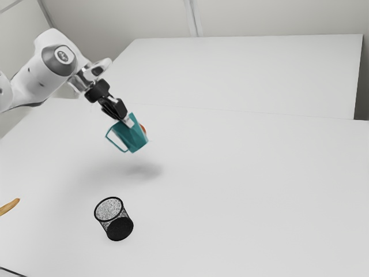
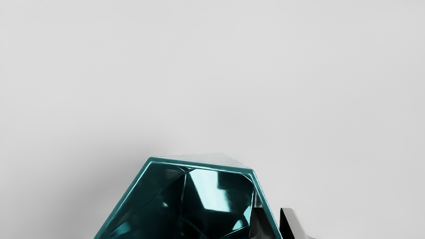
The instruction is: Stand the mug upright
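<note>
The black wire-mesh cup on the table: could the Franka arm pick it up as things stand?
Probably not: the black two-finger gripper is shut on the wall of the teal faceted mug, in the air. Otherwise the way down to the mesh cup looks free.

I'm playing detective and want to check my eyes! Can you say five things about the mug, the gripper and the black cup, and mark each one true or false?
1. The mug is tilted. True.
2. The mug is standing on the table. False: the gripper is holding it up in the air.
3. The mug has a handle. True.
4. Both fingers are outside the mug. False: one is inside and one is outside, with the mug's wall between them.
5. The black cup is touching the mug. False: it is on the table, apart from the mug.
</note>
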Controlling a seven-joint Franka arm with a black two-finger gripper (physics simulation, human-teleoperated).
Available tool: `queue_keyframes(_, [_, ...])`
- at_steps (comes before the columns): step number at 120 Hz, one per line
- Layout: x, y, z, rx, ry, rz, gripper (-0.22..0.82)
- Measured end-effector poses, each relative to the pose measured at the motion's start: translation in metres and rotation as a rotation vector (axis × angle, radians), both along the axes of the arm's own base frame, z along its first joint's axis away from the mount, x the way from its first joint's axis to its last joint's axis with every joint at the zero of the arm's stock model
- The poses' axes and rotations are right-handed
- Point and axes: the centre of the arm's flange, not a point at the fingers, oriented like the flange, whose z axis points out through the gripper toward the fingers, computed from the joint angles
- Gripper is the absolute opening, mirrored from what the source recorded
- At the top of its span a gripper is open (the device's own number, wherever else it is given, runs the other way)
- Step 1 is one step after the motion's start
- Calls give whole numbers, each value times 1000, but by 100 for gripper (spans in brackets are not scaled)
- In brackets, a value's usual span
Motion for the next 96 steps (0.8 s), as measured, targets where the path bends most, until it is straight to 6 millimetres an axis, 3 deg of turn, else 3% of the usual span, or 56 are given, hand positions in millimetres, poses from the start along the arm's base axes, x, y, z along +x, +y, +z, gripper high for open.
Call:
queue_keyframes(12, [4, -21, 11, 160, -5, -38, -14])
queue_keyframes(28, [11, -42, 9, 312, -26, -54, -16])
queue_keyframes(55, [-3, -70, -27, 451, -30, -37, -17])
queue_keyframes(81, [-17, -75, -71, 497, -53, 30, -18])
queue_keyframes(96, [-18, -77, -85, 499, -79, 72, -18])
